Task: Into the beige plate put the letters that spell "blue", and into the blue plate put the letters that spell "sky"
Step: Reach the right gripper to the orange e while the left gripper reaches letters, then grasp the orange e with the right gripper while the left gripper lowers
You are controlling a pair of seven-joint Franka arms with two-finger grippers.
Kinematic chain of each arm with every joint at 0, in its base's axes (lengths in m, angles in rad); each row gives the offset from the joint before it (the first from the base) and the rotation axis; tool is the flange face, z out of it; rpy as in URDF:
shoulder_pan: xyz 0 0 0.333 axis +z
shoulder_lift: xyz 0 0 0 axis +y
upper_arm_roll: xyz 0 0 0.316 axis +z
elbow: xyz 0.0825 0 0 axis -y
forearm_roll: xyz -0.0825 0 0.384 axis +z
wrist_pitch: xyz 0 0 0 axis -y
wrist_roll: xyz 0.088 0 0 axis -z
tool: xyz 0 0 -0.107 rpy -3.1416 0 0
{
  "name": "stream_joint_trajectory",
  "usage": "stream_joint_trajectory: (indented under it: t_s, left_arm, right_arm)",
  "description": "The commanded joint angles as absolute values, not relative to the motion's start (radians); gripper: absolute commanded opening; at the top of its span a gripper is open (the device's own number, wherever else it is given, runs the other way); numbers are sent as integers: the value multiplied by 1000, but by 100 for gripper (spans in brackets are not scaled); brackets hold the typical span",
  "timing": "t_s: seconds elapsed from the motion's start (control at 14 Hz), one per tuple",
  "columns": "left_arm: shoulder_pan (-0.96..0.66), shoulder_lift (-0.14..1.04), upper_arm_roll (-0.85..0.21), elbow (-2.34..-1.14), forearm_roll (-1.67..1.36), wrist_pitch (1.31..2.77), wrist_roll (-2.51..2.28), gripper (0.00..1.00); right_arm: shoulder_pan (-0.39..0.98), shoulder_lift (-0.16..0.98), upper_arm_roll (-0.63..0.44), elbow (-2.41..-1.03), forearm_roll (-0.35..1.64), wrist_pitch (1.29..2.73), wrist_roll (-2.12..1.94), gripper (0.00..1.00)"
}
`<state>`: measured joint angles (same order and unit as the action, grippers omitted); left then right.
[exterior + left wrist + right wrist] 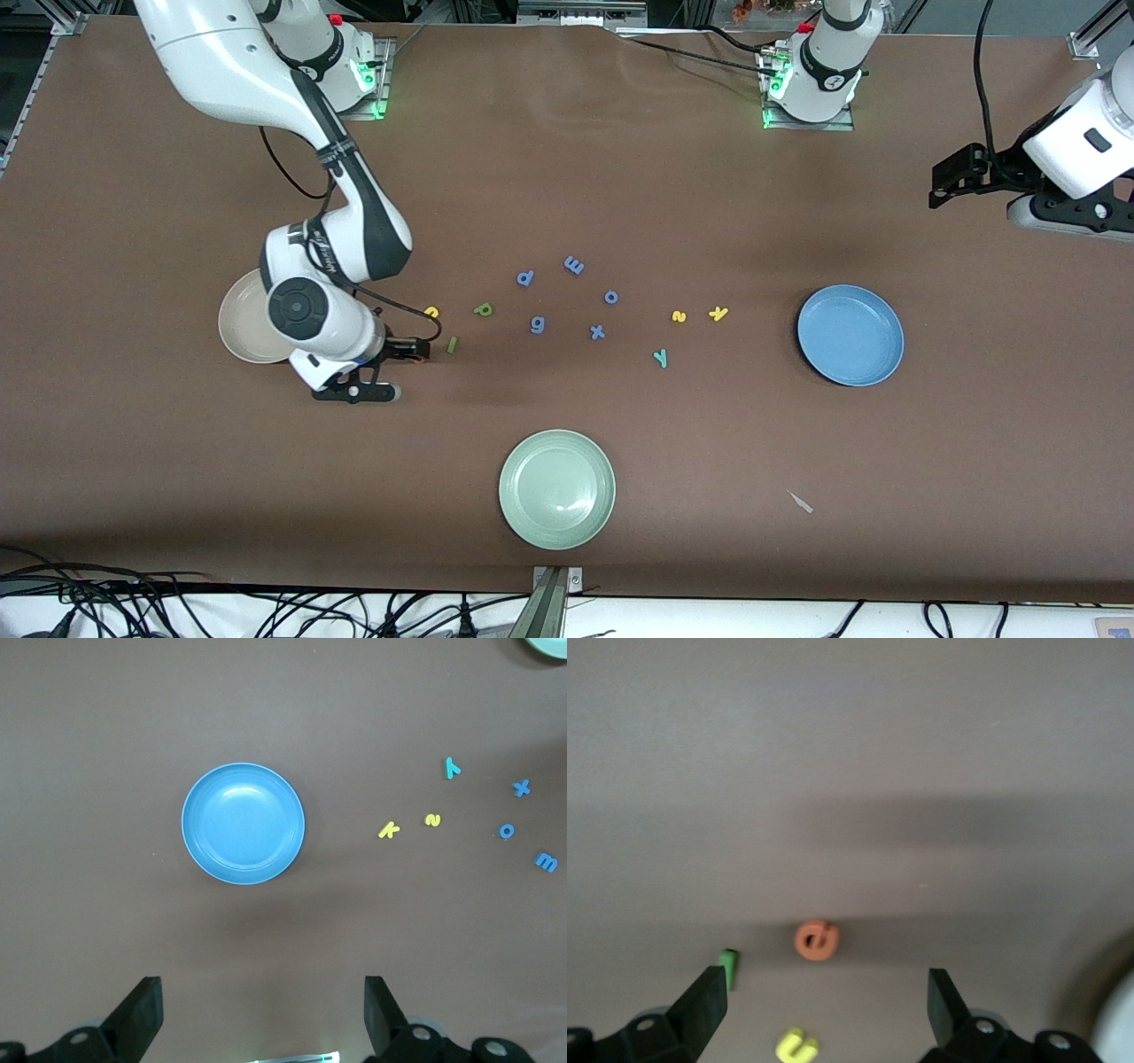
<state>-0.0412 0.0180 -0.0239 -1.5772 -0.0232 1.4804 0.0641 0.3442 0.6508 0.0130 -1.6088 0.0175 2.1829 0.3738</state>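
My right gripper hangs open and low over the table beside the beige plate, which the arm partly hides. In the right wrist view the orange e lies just ahead of the open jaws. The yellow u lies between them, and the dark green l is by one finger. The green b lies close by. The yellow s, yellow k and teal y lie near the blue plate. My left gripper waits open, high up.
Several periwinkle letters are scattered mid-table between the two letter groups. A pale green plate sits nearer the front camera. A small white scrap lies toward the front edge.
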Motion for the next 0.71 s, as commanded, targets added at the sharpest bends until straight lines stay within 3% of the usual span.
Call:
stream_joint_trajectory:
  t_s: [0.0, 0.36, 0.5, 0.64]
  left_arm:
    - [-63, 48, -63, -1633, -51, 1578, 60, 100]
    - [-66, 106, -121, -1877, -54, 1957, 58, 100]
    - [-84, 211, -124, -1893, -71, 2067, 60, 100]
    - [-98, 276, -124, -1890, -71, 2077, 64, 100]
  right_arm:
    - [354, 675, 15, -1617, 43, 2226, 400, 100]
    - [357, 698, 15, -1663, 54, 2299, 399, 100]
    - [357, 703, 17, -1666, 52, 2299, 397, 100]
    - [357, 712, 17, -1666, 52, 2299, 397, 100]
